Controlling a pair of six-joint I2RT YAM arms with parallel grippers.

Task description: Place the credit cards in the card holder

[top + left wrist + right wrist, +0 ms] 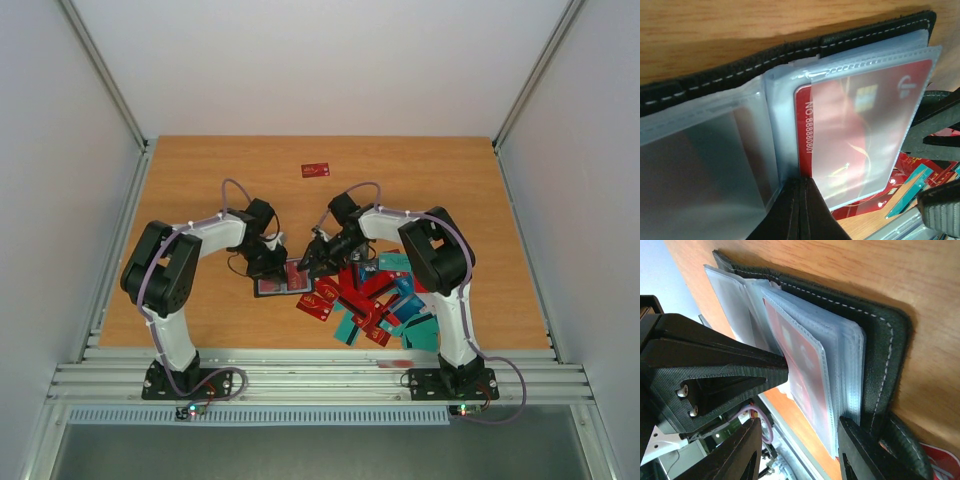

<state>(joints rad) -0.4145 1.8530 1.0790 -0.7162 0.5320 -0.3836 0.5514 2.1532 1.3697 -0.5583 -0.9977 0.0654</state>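
While left fingers (790, 215) pin card holder (715, 82), right fingers (865, 455) straddle it.

wooden tabletop (200, 170), plain white walls (320, 60), aluminium rails (320, 375)

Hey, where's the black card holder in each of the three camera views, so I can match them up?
Top external: card holder lies open just below picture centre.
Left wrist: card holder fills the frame, stitched black edge on top.
Right wrist: card holder runs centre to right, sleeves fanned.
Shared landmark: red card in its clear sleeve.
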